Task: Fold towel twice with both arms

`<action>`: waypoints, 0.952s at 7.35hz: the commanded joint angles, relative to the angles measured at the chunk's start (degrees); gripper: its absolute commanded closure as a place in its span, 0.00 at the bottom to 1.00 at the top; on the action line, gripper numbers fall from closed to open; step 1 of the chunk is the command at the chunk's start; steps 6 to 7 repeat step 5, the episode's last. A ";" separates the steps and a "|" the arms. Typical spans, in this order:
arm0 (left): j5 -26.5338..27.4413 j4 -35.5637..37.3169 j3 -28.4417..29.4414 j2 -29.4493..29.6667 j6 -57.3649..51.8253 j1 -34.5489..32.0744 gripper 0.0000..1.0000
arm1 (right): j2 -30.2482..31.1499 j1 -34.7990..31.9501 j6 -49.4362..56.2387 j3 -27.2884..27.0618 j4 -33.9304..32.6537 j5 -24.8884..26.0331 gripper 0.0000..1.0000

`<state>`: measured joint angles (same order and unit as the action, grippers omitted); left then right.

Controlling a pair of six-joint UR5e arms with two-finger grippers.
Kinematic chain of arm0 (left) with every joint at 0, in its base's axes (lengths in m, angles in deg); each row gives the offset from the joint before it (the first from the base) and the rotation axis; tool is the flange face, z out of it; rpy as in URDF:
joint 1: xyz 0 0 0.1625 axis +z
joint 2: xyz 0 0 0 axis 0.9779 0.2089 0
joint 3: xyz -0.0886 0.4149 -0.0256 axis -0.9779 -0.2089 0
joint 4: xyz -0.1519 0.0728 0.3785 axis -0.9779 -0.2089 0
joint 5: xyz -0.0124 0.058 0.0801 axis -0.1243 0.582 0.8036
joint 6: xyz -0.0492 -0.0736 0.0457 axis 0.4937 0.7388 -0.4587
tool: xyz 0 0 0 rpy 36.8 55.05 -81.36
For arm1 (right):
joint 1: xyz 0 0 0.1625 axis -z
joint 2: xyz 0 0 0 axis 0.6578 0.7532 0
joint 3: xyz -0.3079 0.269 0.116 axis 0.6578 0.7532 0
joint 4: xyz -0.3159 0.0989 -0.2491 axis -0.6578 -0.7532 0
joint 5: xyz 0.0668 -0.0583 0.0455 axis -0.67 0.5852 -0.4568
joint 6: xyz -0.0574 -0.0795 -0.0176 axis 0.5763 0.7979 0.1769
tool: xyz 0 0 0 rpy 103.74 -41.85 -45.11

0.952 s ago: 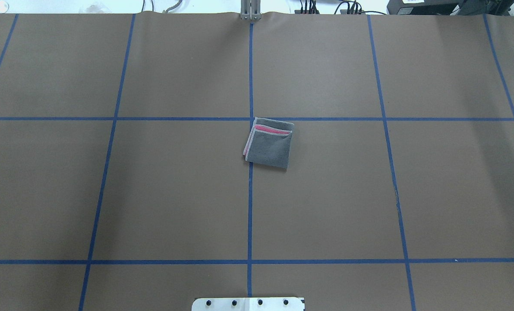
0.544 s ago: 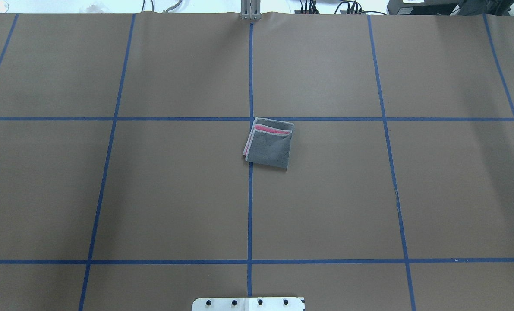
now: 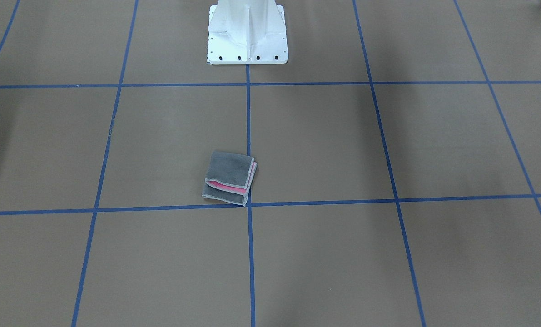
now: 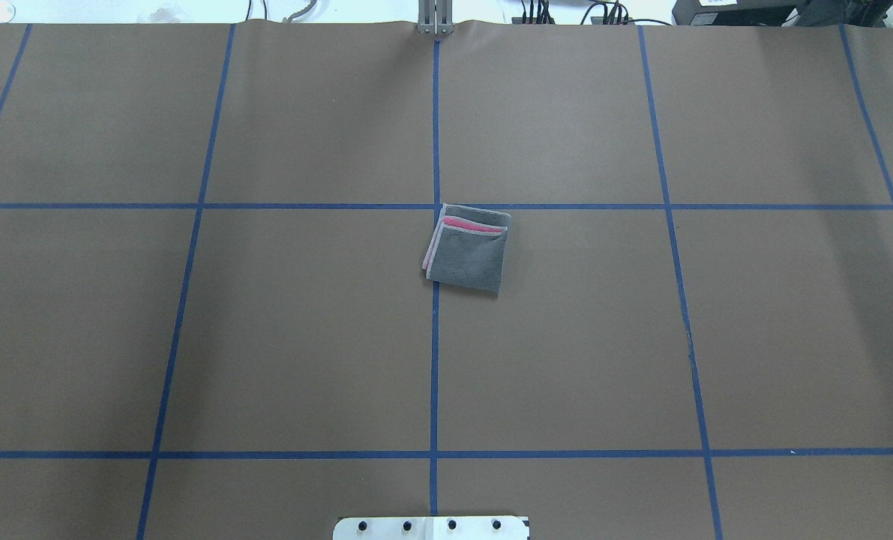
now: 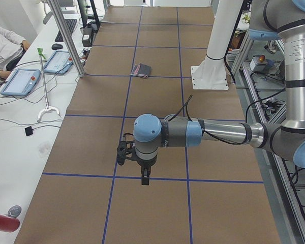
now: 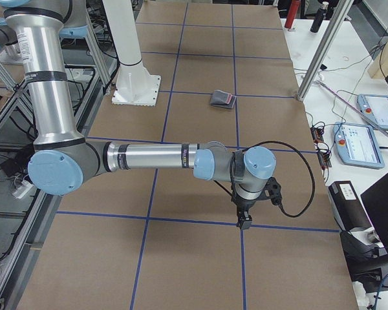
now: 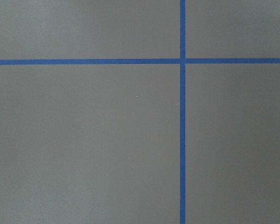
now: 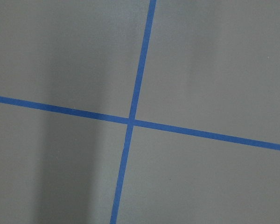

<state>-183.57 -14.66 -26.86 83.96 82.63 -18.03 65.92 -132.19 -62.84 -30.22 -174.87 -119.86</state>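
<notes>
A brown-covered table (image 4: 266,337) gridded with blue tape lines (image 4: 434,360) bears the folded towel (image 4: 467,251) beside a tape crossing, and a white pedestal (image 3: 247,34).

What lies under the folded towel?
The towel lies flat on the brown table cover, over a blue tape line. A pink strip shows between grey layers; its inner folds are covered.

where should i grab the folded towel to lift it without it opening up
Likely the far corner of the towel, on the robot's left, coming straight down from above. The stitched edges of the layers meet there, with pink showing between them, so one pinch can catch them all. The near and right sides are closed folds lying flat on the table.
</notes>
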 commanded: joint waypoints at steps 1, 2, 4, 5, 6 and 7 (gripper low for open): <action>0.00 -0.06 0.06 0.00 0.00 0.00 0.00 | 0.16 0.00 0.09 -0.13 0.09 0.03 0.00; 0.00 -0.06 0.06 0.00 0.00 0.00 0.00 | 0.16 0.00 0.09 -0.04 0.09 0.03 0.00; 0.00 -0.15 0.06 0.00 0.00 0.00 0.00 | 0.69 0.00 0.00 -0.13 0.09 0.03 0.00; 0.00 -0.06 0.06 0.00 0.00 0.00 0.00 | 0.77 0.00 0.00 -0.13 0.09 0.03 0.00; 0.00 -0.06 0.06 0.00 0.00 0.00 0.00 | 0.77 0.00 0.00 -0.13 0.09 0.03 0.00; 0.00 -0.06 0.06 0.00 0.00 0.00 0.00 | 0.77 0.00 0.00 -0.13 0.09 0.03 0.00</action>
